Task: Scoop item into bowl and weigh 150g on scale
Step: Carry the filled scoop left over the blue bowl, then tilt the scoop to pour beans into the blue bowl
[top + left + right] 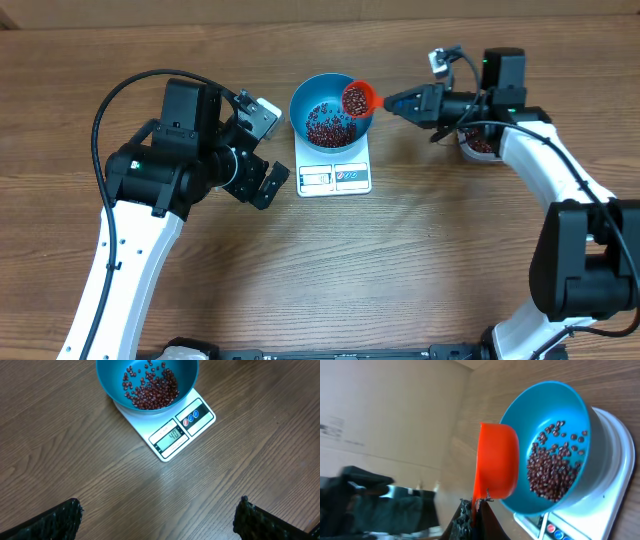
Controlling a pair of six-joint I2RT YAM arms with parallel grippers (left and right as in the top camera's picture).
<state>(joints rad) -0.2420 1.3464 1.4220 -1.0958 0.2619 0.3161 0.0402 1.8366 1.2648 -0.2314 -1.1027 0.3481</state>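
The blue bowl [301, 103] stands on the white scale [335, 179] and holds a loose pile of dark red-brown beans [328, 129]. My right gripper [392, 102] is shut on the handle of an orange scoop [358, 98]. The scoop is held level over the bowl's right rim with beans in its cup. In the right wrist view the scoop [495, 460] sits against the bowl [520, 405]. My left gripper [258, 183] hovers open and empty left of the scale. Its view shows the bowl [107, 380], the beans [150, 392] and the scale's lit display [172, 436].
A tub with more beans [480, 146] sits at the right, partly hidden behind my right arm. A cardboard wall [200, 12] runs along the table's back edge. Bare wood tabletop [380, 270] lies in front of the scale.
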